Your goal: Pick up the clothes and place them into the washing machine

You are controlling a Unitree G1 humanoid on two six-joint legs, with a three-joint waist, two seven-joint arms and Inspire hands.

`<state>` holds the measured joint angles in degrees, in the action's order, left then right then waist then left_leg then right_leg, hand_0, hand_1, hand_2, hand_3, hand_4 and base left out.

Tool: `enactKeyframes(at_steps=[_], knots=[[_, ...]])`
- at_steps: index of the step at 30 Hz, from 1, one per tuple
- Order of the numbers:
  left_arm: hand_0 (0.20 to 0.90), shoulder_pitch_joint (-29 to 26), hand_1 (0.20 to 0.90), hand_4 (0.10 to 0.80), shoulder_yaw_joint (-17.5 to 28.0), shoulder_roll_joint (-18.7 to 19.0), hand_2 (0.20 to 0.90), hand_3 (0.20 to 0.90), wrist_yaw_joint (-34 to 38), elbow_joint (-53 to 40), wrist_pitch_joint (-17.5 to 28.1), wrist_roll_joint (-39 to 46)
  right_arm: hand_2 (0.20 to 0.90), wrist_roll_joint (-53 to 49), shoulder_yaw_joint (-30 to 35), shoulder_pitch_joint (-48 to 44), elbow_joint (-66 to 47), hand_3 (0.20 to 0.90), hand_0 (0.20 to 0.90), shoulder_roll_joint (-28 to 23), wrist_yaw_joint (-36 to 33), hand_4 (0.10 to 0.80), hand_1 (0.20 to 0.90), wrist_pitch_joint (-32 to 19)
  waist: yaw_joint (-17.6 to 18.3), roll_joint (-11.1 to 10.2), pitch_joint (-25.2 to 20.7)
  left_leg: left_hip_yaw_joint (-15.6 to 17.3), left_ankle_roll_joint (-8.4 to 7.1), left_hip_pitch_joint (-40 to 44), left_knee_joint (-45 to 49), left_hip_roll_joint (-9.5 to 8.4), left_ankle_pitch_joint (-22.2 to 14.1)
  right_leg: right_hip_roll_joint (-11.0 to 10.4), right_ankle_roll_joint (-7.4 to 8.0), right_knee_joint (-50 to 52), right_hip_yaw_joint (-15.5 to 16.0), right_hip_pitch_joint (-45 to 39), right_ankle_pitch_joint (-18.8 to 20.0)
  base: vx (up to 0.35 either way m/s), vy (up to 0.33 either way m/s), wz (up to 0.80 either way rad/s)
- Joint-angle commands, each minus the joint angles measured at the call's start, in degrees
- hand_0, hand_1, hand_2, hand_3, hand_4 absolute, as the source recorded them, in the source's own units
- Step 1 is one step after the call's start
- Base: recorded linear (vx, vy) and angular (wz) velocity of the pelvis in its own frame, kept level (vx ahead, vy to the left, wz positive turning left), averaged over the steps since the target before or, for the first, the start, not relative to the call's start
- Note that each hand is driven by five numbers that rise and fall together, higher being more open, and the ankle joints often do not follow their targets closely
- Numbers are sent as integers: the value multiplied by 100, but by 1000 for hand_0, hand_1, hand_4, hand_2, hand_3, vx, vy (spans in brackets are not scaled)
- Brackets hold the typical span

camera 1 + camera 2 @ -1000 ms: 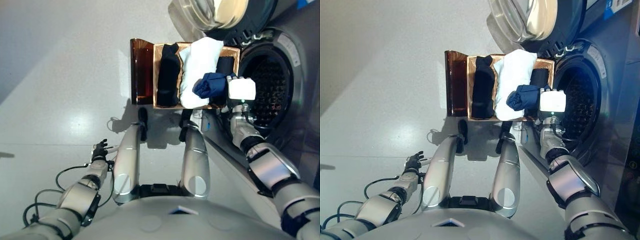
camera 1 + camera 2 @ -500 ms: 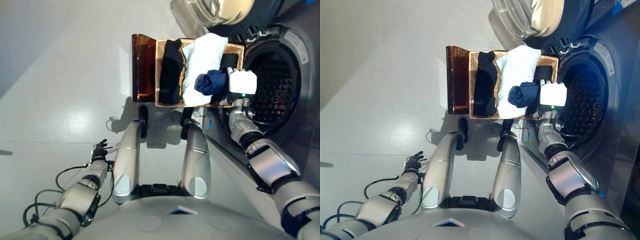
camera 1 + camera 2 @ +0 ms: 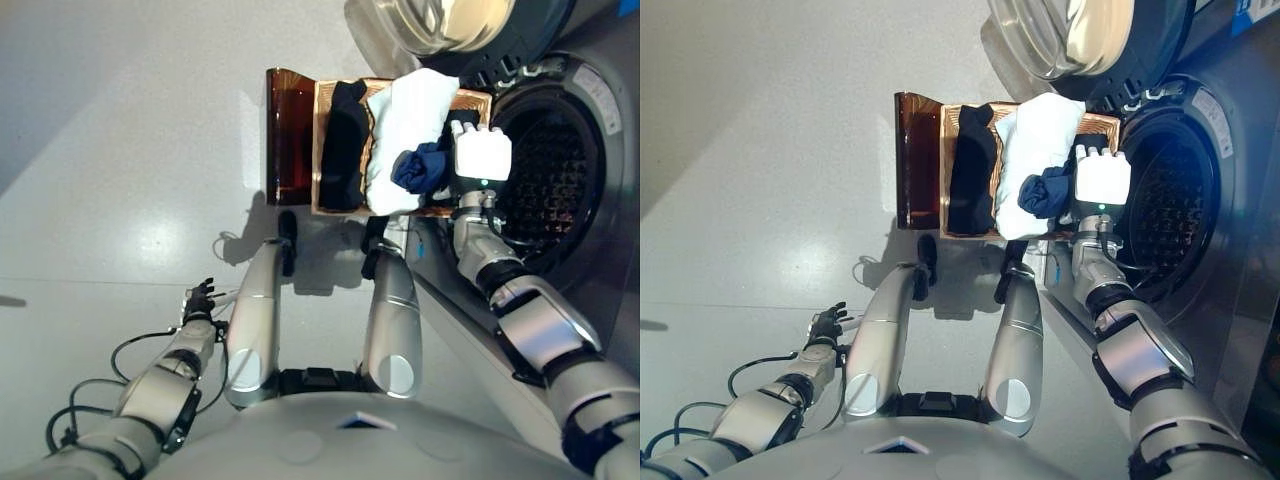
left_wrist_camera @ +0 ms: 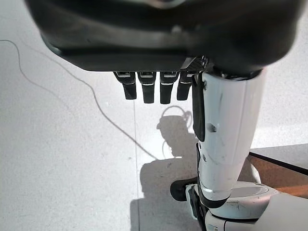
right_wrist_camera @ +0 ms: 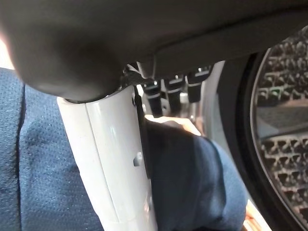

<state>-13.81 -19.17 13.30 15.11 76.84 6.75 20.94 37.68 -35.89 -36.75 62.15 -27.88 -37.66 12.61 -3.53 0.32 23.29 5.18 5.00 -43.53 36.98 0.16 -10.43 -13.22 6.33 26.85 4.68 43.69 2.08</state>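
A shallow wicker basket (image 3: 318, 150) rests on a dark brown box (image 3: 288, 130) beside the washing machine. It holds a black garment (image 3: 345, 145), a white garment (image 3: 405, 110) and a small dark piece (image 3: 458, 120) at its right end. My right hand (image 3: 482, 155) is over the basket's right end, next to the open drum (image 3: 545, 160). Its fingers (image 5: 168, 89) and white-covered thumb (image 5: 115, 159) are spread open beside a bunched navy garment (image 3: 420, 170), which also shows in the right wrist view (image 5: 192, 183). My left hand (image 3: 200, 300) hangs low at the left, fingers relaxed and empty.
The machine's round door (image 3: 450, 20) stands open above the basket's far side. The machine's front (image 3: 600, 250) runs along the right. Grey floor (image 3: 120, 150) spreads to the left of the box.
My right hand has moved a little farther over the basket's right end with the navy garment beside it. The view has shifted slightly. The left hand has not moved.
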Motion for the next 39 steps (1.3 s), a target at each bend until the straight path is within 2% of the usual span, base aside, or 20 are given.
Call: enactKeyframes(at_steps=[1,9,21,22,24,25,26,33,35,39], knots=[[900,433,900,800,-29,38,900,900,276,91,47,149,900,-42,-7,-470,26,900,900,-534,-449,800,900,213,-44,201,-176,-313,-785,-191,-118,159,132,45,-204,755,-40,-176,-996,0,0,0],[900,527,900,800,-224,10,900,900,215,-94,114,270,900,-259,-232,-903,866,900,900,-493,-475,800,900,204,-132,346,-85,-335,-779,-444,74,119,114,23,-233,981,-45,17,-1106,-11,4,5],[900,601,900,800,-462,32,900,900,177,-511,227,345,900,-399,-434,-1351,1462,900,900,-697,-498,800,900,193,-196,537,50,-306,-743,-873,594,105,-75,-55,-311,1603,-119,505,-1320,-9,4,5],[900,602,900,800,-472,31,900,900,174,-541,238,367,848,-438,-441,-1387,1510,848,848,-713,-498,763,848,176,-202,543,59,-300,-740,-901,612,105,-78,-54,-314,1605,-120,520,-1329,0,0,0],[900,627,900,800,-485,39,900,900,172,-590,247,370,395,-473,-446,-1423,1510,395,395,-734,-482,439,395,151,-199,554,85,-302,-734,-934,651,100,-89,-53,-323,1648,-137,571,-1343,0,0,0],[900,623,900,800,-490,39,900,900,165,-607,244,381,249,-491,-451,-1434,1518,249,249,-741,-479,335,249,143,-200,559,89,-301,-730,-940,664,99,-99,-52,-327,1671,-141,588,-1352,-11,19,3],[900,625,900,800,-504,41,900,900,168,-620,250,396,200,-524,-455,-1457,1541,200,200,-746,-488,300,200,125,-200,560,94,-305,-726,-954,684,96,-107,-54,-331,1703,-147,613,-1358,-6,11,6],[900,622,900,800,-553,61,900,900,195,-646,291,389,200,-586,-505,-1508,1580,200,200,-704,-496,300,200,40,-195,550,120,-291,-711,-960,706,84,-125,-51,-331,1722,-141,632,-1363,-1,1,1],[900,232,900,800,-575,17,900,900,187,-302,201,327,200,-547,-521,-1477,1523,200,200,-541,-469,300,200,30,-96,469,119,-293,-707,-951,704,101,-127,-29,-333,1722,-155,643,-1369,0,0,0],[900,104,900,800,-348,32,900,900,148,-129,56,451,200,-565,-582,-1491,1336,200,200,-558,-420,300,200,97,-63,395,70,-290,-707,-870,638,115,-117,-13,-327,1655,-162,571,-1338,0,0,0]])
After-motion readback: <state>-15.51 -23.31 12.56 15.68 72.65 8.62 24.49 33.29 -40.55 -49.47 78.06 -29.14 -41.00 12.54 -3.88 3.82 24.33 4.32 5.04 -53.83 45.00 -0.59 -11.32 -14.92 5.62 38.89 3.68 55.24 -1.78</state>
